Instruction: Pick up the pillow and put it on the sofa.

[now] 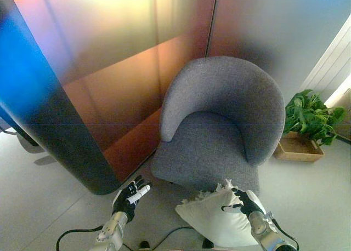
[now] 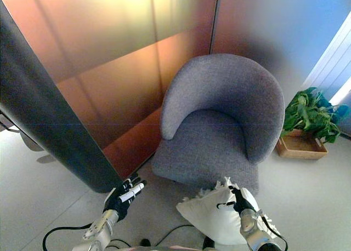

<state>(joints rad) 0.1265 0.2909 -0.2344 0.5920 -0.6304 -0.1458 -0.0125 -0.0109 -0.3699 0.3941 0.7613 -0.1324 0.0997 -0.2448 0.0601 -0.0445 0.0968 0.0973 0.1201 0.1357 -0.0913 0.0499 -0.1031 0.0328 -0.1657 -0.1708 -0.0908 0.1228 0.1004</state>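
The white pillow (image 1: 216,221) rests on the floor below the right hand (image 1: 244,203), whose dark fingers are spread open above the pillow's upper edge beside its fringed corner. No grasp appears to be taken yet, and the soft body of the cushion rests below the hand; most of the pillow lies under and to the left of that hand.

Just ahead of the right hand, the front edge of the grey upholstered armchair (image 1: 219,130) is found, which serves as the sofa of the task. Its seat is bare and its curved back wraps round it, so a landing place is open directly beyond the hand. The pillow is judged to be not yet lifted: it is near the seat front, not on it.

The left hand (image 1: 130,199) is raised well apart to the left of the pillow, fingers straight and relaxed, nothing held; it seems to be kept clear.

The floor (image 1: 44,190) is pale and smooth. Beyond the left hand a dark curved panel (image 1: 49,119) rises, with a glossy wall (image 1: 120,70) behind. Far to the right of the right hand, a leafy potted plant (image 1: 310,117) stands in a wooden box (image 1: 299,149).
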